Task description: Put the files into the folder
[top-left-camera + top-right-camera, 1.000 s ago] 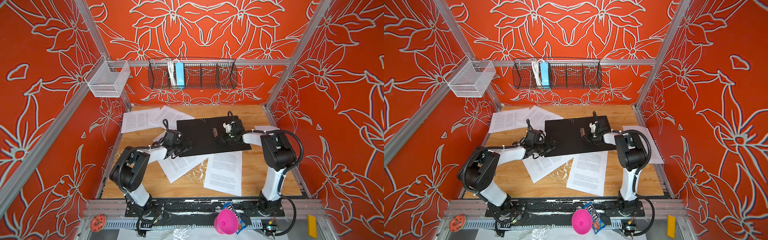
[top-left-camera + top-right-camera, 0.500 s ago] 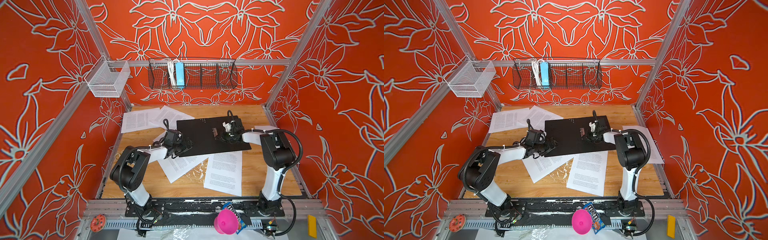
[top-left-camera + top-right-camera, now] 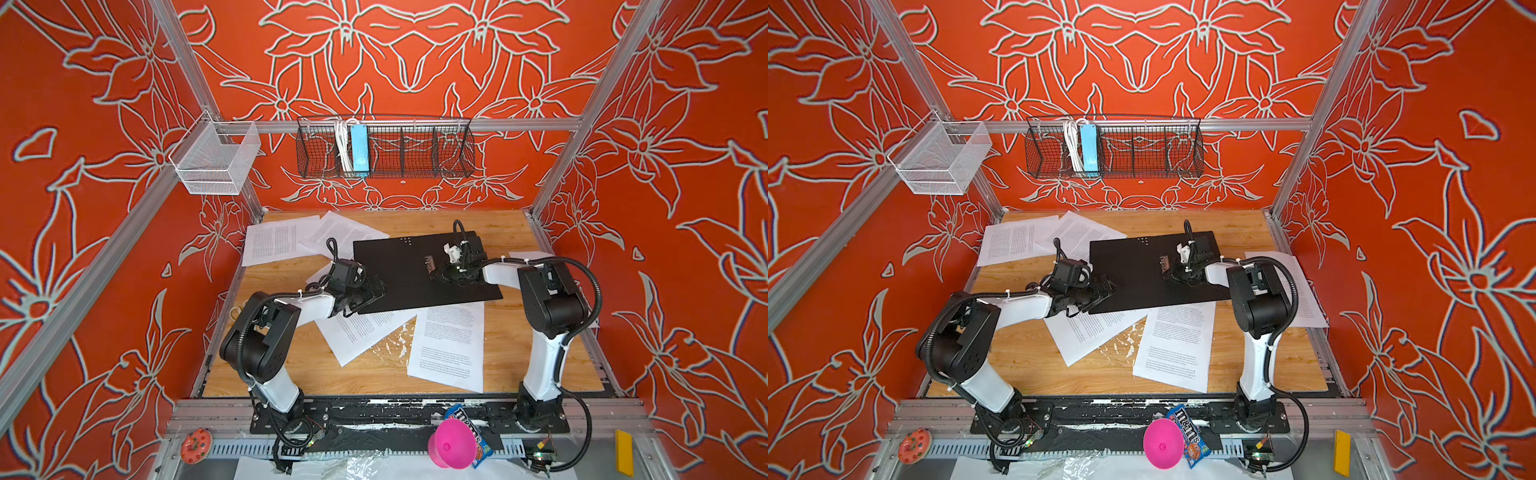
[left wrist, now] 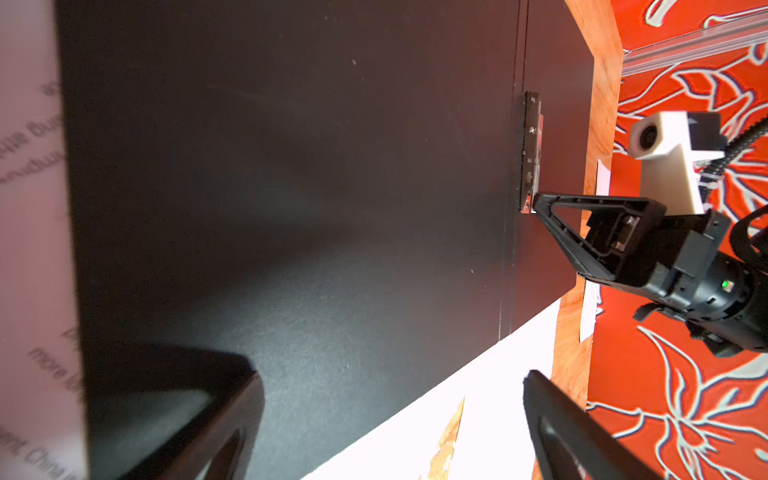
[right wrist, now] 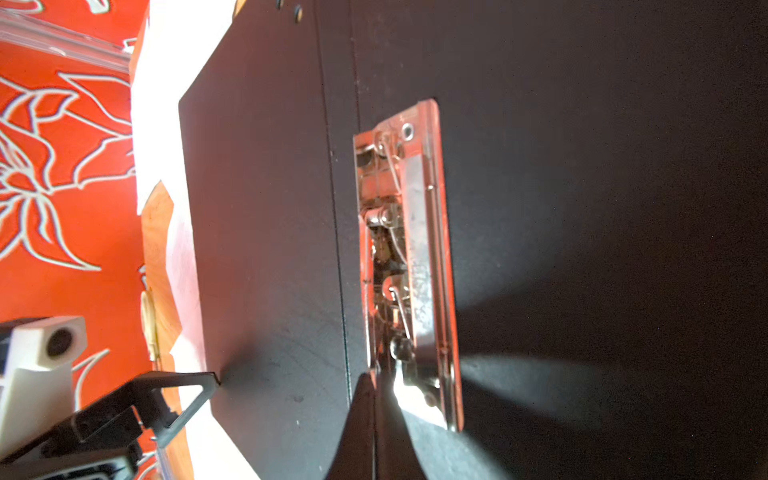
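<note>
**Operator:** Where does everything sit?

**Spotter:** Biggest first. The table (image 3: 299, 374) carries the folder (image 3: 399, 270), which lies open and flat with its black inside up, in the middle toward the far side. The files (image 3: 451, 345) are all outside it. Two sheets are at the far left, two poke out side by side from under the folder's near edge, and one is on the right under your right arm.

**Operator:** And my grippers?

**Spotter:** Your left gripper (image 3: 372, 291) is spread wide at the folder's near left corner. One finger is over the black cover and the other over the sheet beside it, and it grips nothing. Your right gripper (image 5: 376, 380) has its fingers pressed together, with the tip at the near end of the clip (image 5: 409, 249) on the spine. I cannot tell whether a thin lip of metal is caught between them, because the tips hide it.

**Operator:** How do I do this step well?

**Spotter:** I judge you're opening the clip. Work its lever slowly, along its hinge. Bring your left fingers down on the cover so the folder neither slides nor tips up with the pull. Mind the tip doesn't skid off the shiny metal.

**Operator:** What changed in the last second?

**Spotter:** Little. The folder, the sheets and both arms lie as they did. Only your right fingers have closed the last small gap.
</note>
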